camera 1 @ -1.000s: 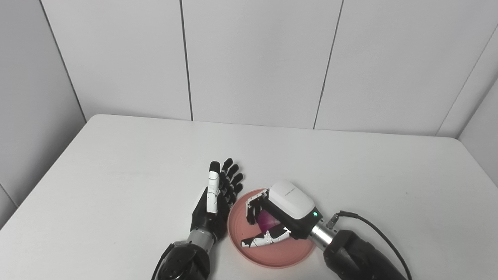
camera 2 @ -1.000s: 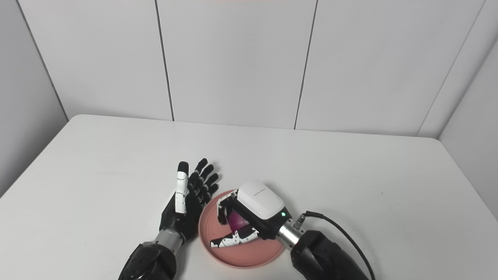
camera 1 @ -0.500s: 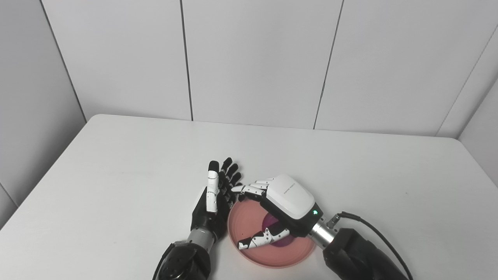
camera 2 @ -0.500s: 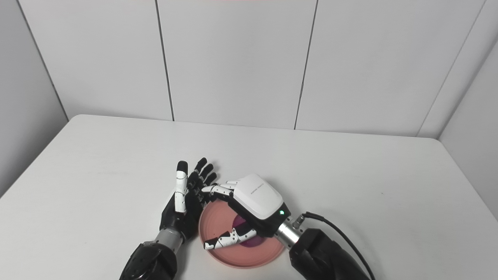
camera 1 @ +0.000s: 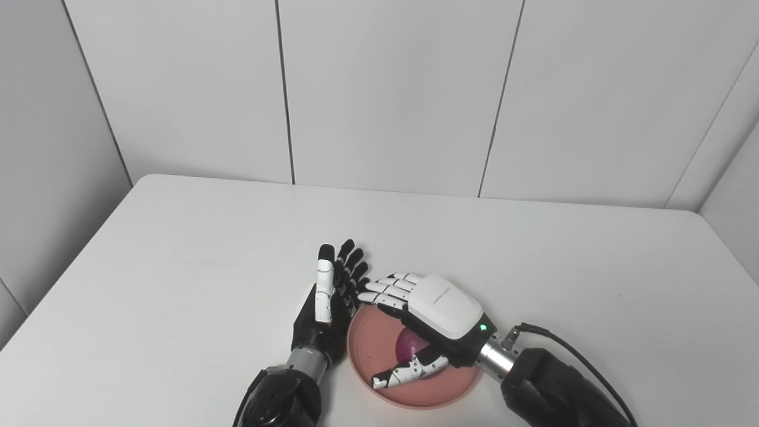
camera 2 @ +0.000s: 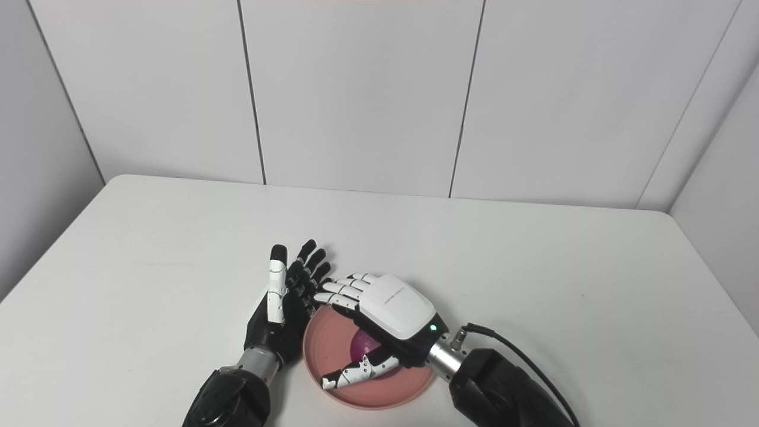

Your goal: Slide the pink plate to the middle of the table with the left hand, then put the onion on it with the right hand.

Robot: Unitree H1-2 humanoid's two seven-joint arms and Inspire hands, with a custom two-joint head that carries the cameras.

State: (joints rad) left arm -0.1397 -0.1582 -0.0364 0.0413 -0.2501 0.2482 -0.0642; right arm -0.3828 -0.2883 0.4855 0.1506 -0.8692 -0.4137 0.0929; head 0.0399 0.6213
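The pink plate (camera 1: 373, 347) lies near the table's front edge, about midway across. A purple onion (camera 1: 409, 344) rests on it, mostly covered by my right hand (camera 1: 436, 314). That white hand hovers just above the onion with fingers spread and extended leftward, holding nothing. My left hand (camera 1: 329, 302), black with a white thumb, stands edge-on against the plate's left rim, fingers straight and apart, pointing away from me. In the right eye view the onion (camera 2: 363, 344) shows under the right hand (camera 2: 388, 311).
The white table (camera 1: 207, 249) stretches far back to grey wall panels. A black cable (camera 1: 569, 344) loops off my right forearm at the lower right.
My right hand opened its fingers off the onion, which now lies on the plate, and the hand has drawn slightly back toward me. The left hand has stayed in place.
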